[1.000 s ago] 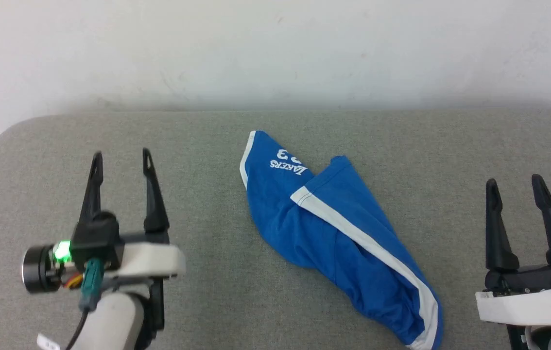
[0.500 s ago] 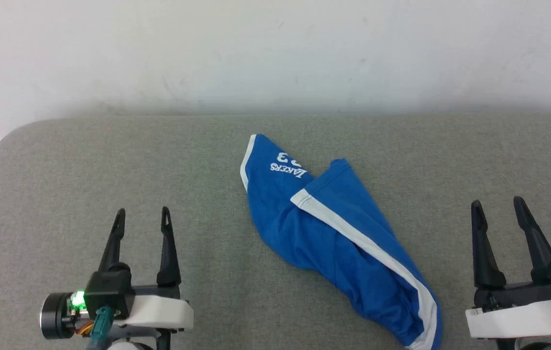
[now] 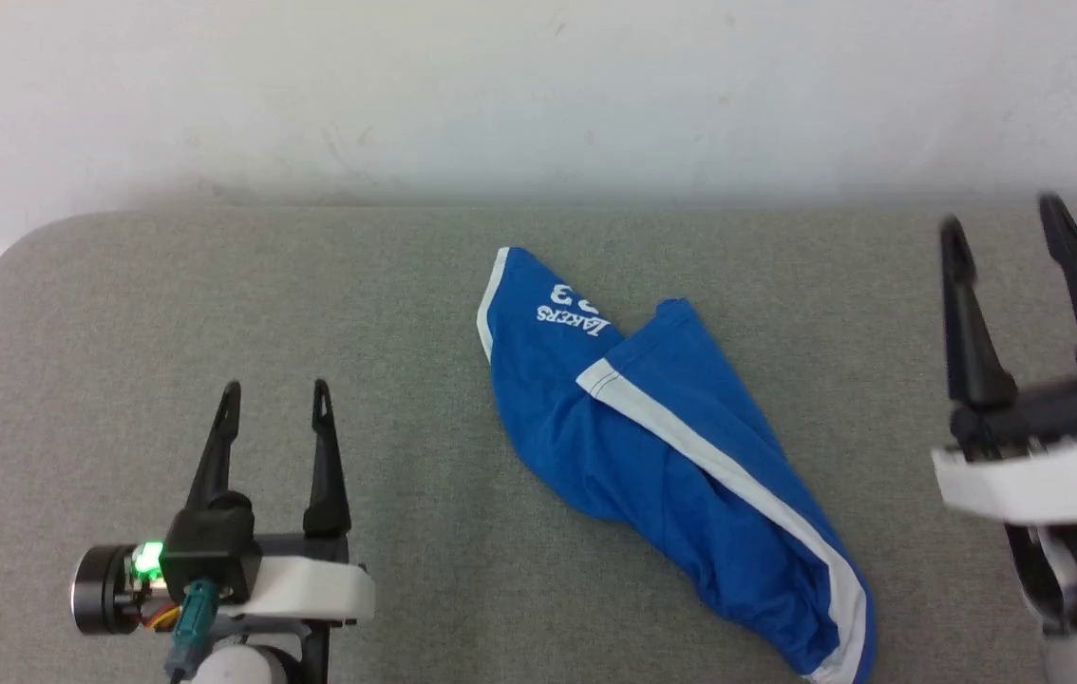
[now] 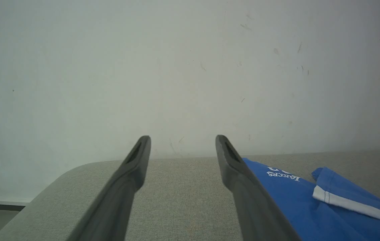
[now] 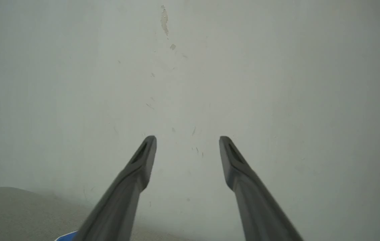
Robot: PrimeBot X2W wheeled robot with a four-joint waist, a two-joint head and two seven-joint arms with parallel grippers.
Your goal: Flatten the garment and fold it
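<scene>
the right gripper (image 3: 1002,215) has just risen forward, fingers spread and empty — the left gripper (image 3: 275,388) is open too. the crumpled bright blue thin shorts with white stripes (image 3: 671,456) lie between them, untouched; flattening is not started.

The head camera is looking down from above the left hand (image 3: 275,387) and right hand (image 3: 1002,212) onto the surface (image 3: 121,313). The left wrist camera is peering low past its hand at the wall (image 4: 190,67), sharing the garment (image 3: 671,456) to that hand's right with the head view. The right wrist camera is facing mostly wall.
</scene>
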